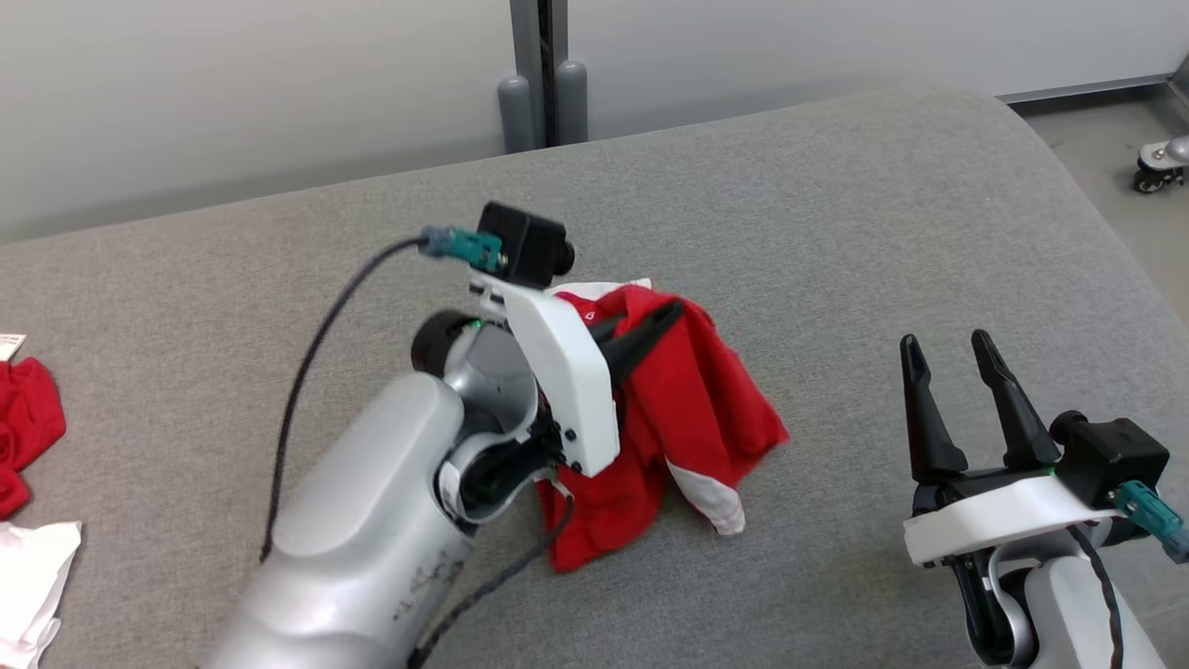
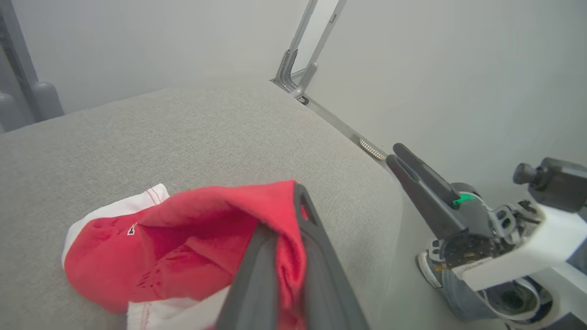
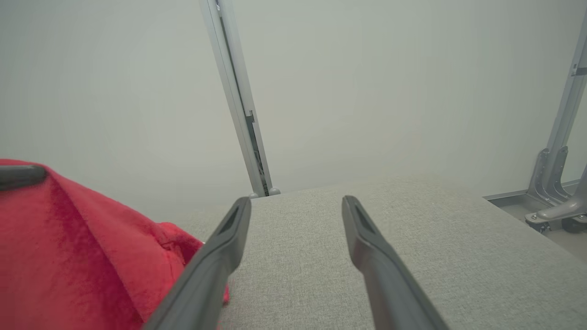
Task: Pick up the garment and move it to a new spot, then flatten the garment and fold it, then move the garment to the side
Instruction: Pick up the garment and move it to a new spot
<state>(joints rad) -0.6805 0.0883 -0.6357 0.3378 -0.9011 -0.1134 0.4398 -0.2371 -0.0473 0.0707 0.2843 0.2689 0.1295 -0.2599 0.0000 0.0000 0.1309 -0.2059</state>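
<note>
Pinches crumpled red garment (image 1: 692,409) with white trim in clamped left gripper (image 1: 669,318), cloth draping onto grey worktop (image 1: 836,214); holds right gripper (image 1: 946,340) spread wide, empty.

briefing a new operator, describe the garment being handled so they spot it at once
On the grey cushioned surface, look near the middle. There a crumpled red garment with white trim is pinched and partly lifted by the left gripper, unlike the loose red cloth and white cloth at the left edge.
</note>
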